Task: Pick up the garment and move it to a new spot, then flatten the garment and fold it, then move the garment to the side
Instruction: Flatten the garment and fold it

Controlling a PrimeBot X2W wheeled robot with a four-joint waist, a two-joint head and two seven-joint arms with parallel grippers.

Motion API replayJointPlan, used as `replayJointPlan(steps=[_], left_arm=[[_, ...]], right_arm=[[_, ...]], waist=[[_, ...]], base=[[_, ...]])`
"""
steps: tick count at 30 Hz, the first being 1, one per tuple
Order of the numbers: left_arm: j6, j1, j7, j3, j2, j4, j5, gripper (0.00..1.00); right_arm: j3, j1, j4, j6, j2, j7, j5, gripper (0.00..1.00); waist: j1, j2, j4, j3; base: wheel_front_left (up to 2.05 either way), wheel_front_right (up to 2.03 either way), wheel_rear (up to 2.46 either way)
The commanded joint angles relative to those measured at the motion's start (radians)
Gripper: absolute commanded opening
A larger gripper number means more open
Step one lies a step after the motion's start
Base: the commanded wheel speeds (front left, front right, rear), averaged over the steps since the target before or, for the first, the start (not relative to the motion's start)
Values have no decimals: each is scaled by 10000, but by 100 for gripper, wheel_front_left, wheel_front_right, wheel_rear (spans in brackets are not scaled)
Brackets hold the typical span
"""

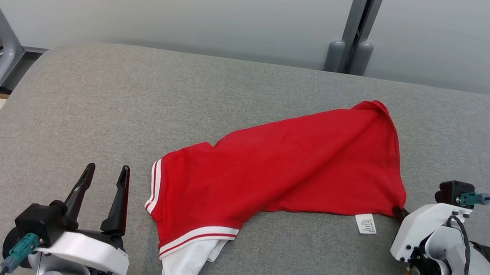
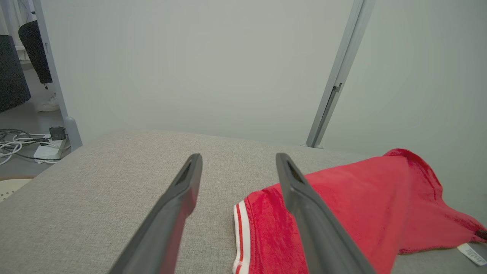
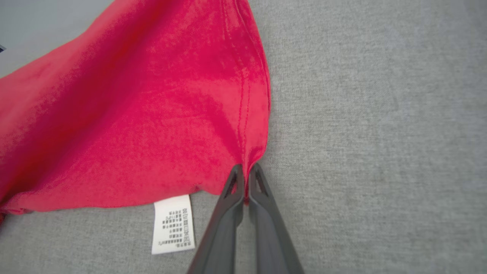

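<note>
Right gripper (image 3: 245,172) clamped on shirt (image 1: 288,159) corner, left gripper (image 1: 106,169) spread and idle: flattening step, next likely needs an outward pull along the table without losing the pinch.

Head camera looks forward and down over the worktop (image 1: 96,96). Left wrist camera skims low across it toward the wall (image 2: 190,57). Right wrist camera hangs close above. All three share the red garment (image 1: 292,160).

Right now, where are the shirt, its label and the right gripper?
shirt (image 1: 305,161), head view, middle of the cloth
label (image 3: 173,224), right wrist view, tag centre
right gripper (image 3: 246,170), right wrist view, between fingertips
</note>
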Motion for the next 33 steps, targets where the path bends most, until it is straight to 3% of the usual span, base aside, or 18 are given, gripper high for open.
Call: replayJointPlan(steps=[1,7,15,18,22,23,33], left_arm=[[-33,72,-41,58,65,11,5,100],[40,311,-28,189,150,30,-75,100],[91,446,-29,253,221,4,-152,100],[98,437,-29,222,225,13,-163,100],[86,362,-9,165,243,73,-177,100],[84,345,8,150,249,84,-175,100],[107,274,206,59,410,11,-199,100]], right_arm=[[41,216,-106,-1,-76,74,92,0],[598,1173,-1747,0,-699,974,1101,0],[652,2755,-4541,0,-2287,2673,2314,0],[313,3242,-5052,-1,-2744,3028,2305,0],[-204,3649,-5250,0,-2819,3046,1950,0],[-358,3697,-5321,0,-2698,2905,1875,100],[-1438,4424,-6609,0,-1579,1490,743,100]], waist=[[0,0,-106,-84],[0,0,-479,-277],[0,0,-756,-320],[0,0,-776,-315],[0,0,-733,-323],[0,0,-716,-319],[0,0,-626,-273]], base=[[0,0,0],[0,0,0],[0,0,0],[0,0,0],[0,0,0],[0,0,0],[0,0,0]])
